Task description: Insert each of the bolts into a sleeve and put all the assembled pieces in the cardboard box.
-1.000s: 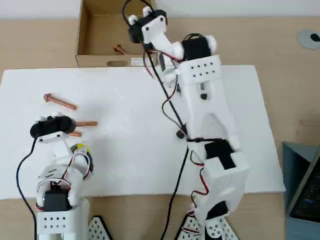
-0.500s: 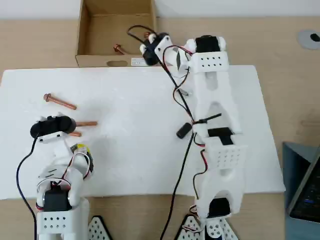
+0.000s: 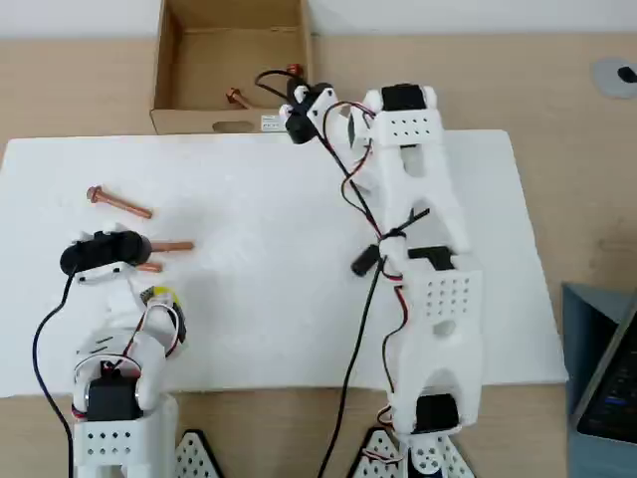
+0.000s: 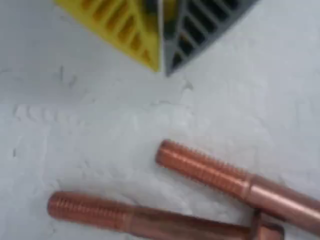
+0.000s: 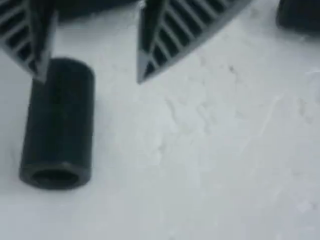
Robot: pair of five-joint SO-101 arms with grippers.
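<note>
My left gripper (image 4: 161, 67) is shut with nothing in it; its yellow and grey tips meet just above the white foam sheet (image 3: 259, 309). Two copper bolts (image 4: 210, 172) (image 4: 125, 216) lie right beside it, threaded ends toward it. The left arm's wrist (image 3: 105, 254) covers their heads. A third bolt (image 3: 119, 202) lies farther back. My right gripper (image 5: 90, 72) is open low over the foam, one fingertip touching a lying black sleeve (image 5: 57, 130). Another sleeve (image 5: 300, 15) lies farther off. The cardboard box (image 3: 164, 70) holds a copper piece (image 3: 237, 98).
The right arm (image 3: 413, 179) stretches up the right part of the foam, its wrist end (image 3: 302, 105) by the box's front right corner. A black sleeve (image 3: 364, 261) lies beside its cables. A laptop (image 3: 602, 378) sits at the right edge.
The right arm drew back from over the box and came down to the foam's far edge. The left arm stayed still.
</note>
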